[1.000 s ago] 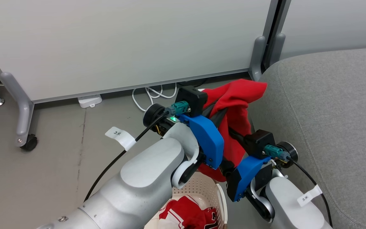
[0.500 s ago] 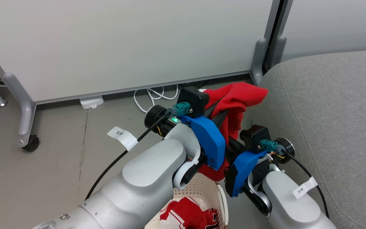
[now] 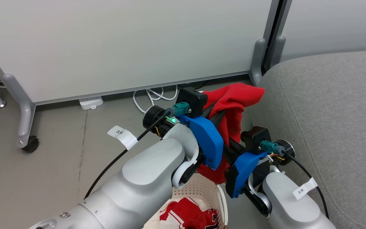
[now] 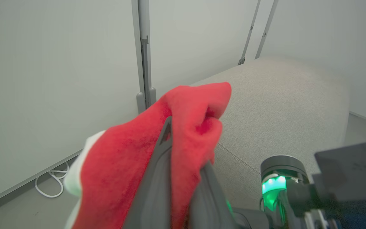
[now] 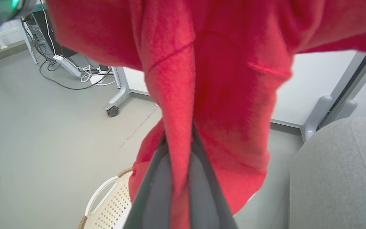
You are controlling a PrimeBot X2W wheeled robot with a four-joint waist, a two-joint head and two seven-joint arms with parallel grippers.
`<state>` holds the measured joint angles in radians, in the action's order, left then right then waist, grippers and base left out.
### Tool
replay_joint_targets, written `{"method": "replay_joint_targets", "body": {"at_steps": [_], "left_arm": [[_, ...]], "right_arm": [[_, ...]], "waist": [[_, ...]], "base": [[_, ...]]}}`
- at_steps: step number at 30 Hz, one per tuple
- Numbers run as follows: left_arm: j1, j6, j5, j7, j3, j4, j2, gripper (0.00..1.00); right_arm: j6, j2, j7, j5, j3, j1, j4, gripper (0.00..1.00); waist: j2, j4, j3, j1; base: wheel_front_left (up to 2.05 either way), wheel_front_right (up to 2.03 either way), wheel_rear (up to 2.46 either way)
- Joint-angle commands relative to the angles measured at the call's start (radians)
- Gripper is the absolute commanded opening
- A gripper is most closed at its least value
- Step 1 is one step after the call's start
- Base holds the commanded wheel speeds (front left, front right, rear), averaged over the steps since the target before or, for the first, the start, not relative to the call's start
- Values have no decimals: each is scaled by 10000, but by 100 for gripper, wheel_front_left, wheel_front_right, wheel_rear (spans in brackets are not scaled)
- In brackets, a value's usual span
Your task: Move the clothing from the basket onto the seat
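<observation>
Midway through a laundry transfer, both arms hold one red garment (image 3: pixel 233 98) aloft: the left gripper (image 4: pixel 183 143) is clamped on its upper fold, the right gripper (image 5: pixel 179 140) pinched tight on a lower pleat. The cloth hangs above the basket (image 3: pixel 199 187), its long axis running from 1 to 7 o'clock in the head view. The seat (image 3: pixel 329 111) lies at 3 o'clock, just beside the cloth, with the right arm the nearer. More clothing (image 3: pixel 186 213) waits in the basket at 6 o'clock.
</observation>
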<state>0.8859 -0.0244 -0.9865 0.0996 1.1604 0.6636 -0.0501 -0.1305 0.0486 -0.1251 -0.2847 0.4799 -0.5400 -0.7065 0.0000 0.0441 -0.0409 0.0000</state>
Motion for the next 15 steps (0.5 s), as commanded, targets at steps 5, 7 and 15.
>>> {"method": "replay_joint_targets", "body": {"at_steps": [5, 7, 15], "left_arm": [[238, 13, -97, 123, 124, 115, -8, 90], [247, 40, -109, 192, 163, 139, -6, 100], [200, 74, -124, 450, 313, 257, -9, 100]], "right_arm": [[-5, 32, -74, -63, 13, -42, -78, 0], [-5, 32, -68, -67, 1, -16, -94, 0], [-5, 32, -84, -44, -48, -5, -131, 0]], "waist": [[0, 20, 17, 0], [0, 30, 23, 0], [0, 30, 30, 0]], "base": [[0, 0, 0], [0, 0, 0], [0, 0, 0]]}}
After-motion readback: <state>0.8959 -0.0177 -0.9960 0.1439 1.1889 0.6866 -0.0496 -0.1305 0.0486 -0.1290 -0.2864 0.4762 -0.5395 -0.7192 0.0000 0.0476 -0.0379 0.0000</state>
